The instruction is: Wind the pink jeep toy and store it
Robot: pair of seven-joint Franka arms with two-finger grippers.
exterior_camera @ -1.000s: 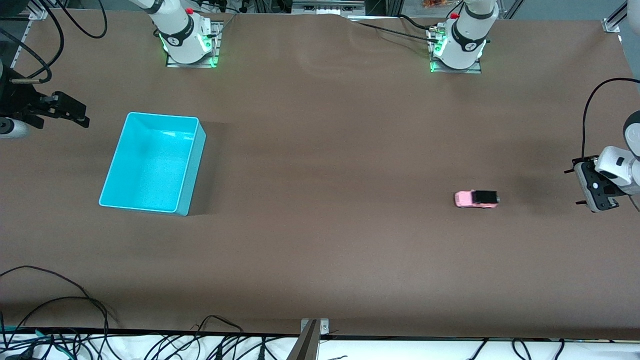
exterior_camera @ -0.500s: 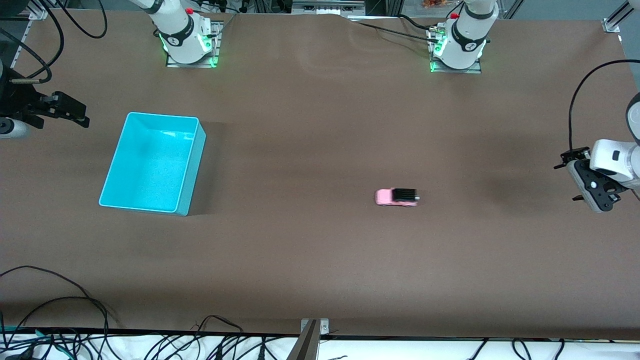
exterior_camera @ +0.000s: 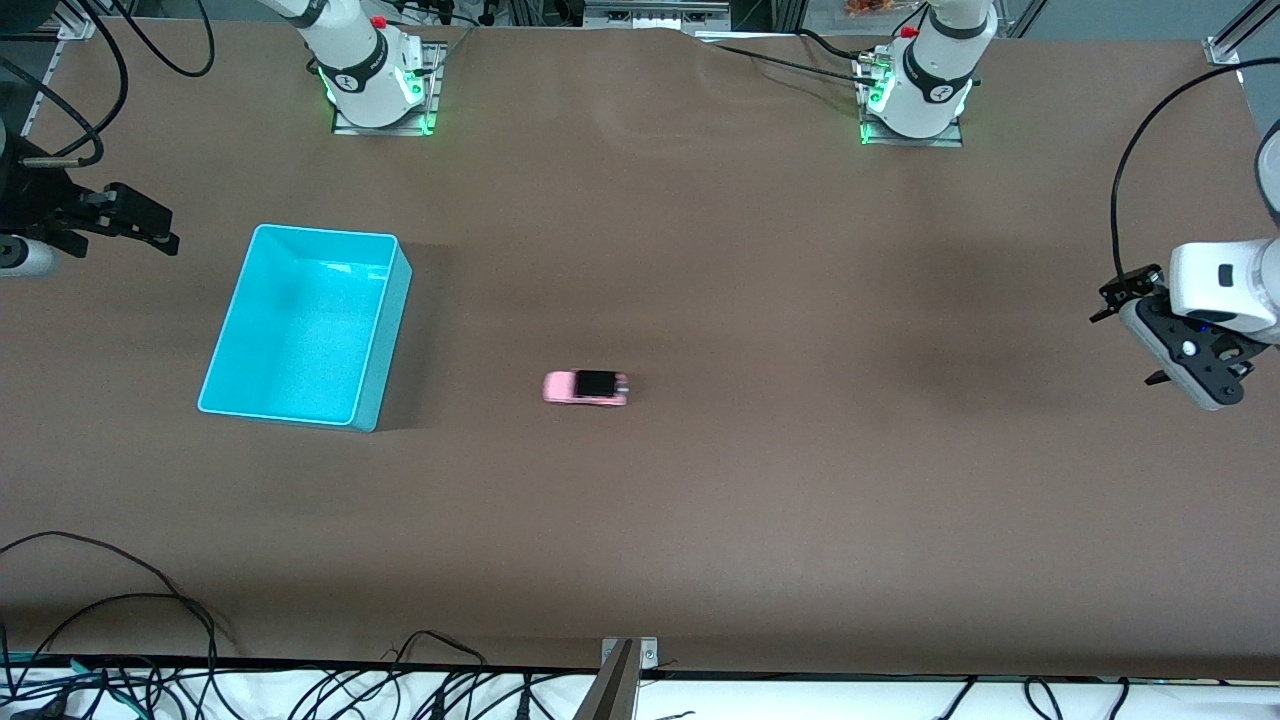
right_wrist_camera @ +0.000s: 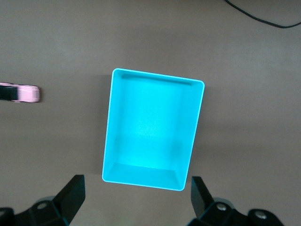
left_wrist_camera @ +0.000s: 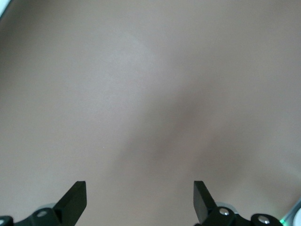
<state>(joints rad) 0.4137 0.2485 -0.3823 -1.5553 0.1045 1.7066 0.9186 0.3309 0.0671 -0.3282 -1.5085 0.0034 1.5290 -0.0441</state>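
Left gripper (left_wrist_camera: 139, 202) spread, empty, over bare table at its end. Right gripper (right_wrist_camera: 136, 200) spread above turquoise plastic bin (exterior_camera: 385, 345), prob. waiting to catch small pink-and-black jeep toy (exterior_camera: 586, 388), near bin.

One pink jeep toy (exterior_camera: 586, 387) stands on the table (exterior_camera: 760, 520), and one turquoise bin (exterior_camera: 378, 350) stands there too, with nothing in it. Two robot arms are mounted along the table's edge, so there are two bases, the right arm's base (exterior_camera: 375, 85) and the left arm's base (exterior_camera: 915, 95), and two grippers: the left gripper (left_wrist_camera: 140, 202) and the right gripper (right_wrist_camera: 136, 200), each with two black fingers spread apart. Several black cables (exterior_camera: 120, 640) lie in a tangle at the table's edge nearest the front camera; their exact number cannot be told.
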